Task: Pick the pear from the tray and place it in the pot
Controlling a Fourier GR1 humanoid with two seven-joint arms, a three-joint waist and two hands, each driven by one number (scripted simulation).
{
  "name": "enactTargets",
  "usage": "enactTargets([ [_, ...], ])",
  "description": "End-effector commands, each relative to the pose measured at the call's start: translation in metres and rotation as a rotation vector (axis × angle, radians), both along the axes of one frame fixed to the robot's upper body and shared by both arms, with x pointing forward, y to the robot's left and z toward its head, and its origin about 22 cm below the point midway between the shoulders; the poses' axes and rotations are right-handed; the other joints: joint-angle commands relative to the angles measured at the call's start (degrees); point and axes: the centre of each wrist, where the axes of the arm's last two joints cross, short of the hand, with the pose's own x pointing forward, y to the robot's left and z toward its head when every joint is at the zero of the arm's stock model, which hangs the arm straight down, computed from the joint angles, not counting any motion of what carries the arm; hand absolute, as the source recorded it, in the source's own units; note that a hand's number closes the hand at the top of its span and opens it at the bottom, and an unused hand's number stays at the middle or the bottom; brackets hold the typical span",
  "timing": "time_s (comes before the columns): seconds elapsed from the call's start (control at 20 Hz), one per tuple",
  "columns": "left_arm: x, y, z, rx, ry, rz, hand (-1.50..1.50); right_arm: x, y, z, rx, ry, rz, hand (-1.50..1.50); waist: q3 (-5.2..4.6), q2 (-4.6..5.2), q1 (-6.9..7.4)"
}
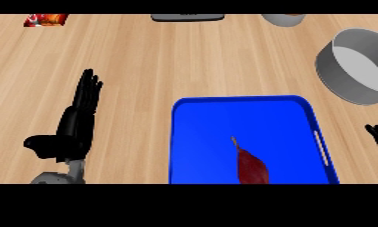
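A dark red pear (252,168) with a thin stem lies in the blue tray (207,136), near the tray's lower middle. The grey pot (347,68) stands at the right edge of the counter, beyond the tray's far right corner. My left hand (74,126) rests open on the left, fingers straight and pointing away, well clear of the tray. Of my right hand (372,133) only fingertips show at the right edge, beside the tray; whether it is open or shut is hidden.
A red packet (46,19) lies at the far left corner. A dark flat item (187,17) and a grey bowl (284,19) sit along the far edge. Bare wooden counter spreads between the tray and these.
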Motion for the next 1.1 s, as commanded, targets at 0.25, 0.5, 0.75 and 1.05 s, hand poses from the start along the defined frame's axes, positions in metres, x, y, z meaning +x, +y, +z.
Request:
enactTargets([
  [0.25, -0.012, 0.007, -0.007, 0.025, -0.014, -0.025, 0.00, -0.044, -0.001, 0.043, -0.355, 0.197, 0.091, -1.50, -0.29, 0.44, 1.37],
  [0.5, -0.007, -0.007, -0.006, 0.015, -0.020, -0.036, 0.00, -0.055, 0.000, 0.054, -0.643, 0.427, 0.189, -1.50, -0.32, 0.62, 1.60],
  [0.75, -0.005, -0.016, -0.011, 0.019, -0.023, -0.049, 0.00, -0.031, 0.037, 0.063, -0.709, 0.548, 0.176, -1.50, -0.18, 0.72, 2.38],
  [1.05, 0.003, -0.012, -0.020, 0.017, -0.016, -0.020, 0.00, -0.021, 0.082, 0.076, -0.686, 0.597, 0.232, -1.50, -0.12, 0.54, 1.67],
])
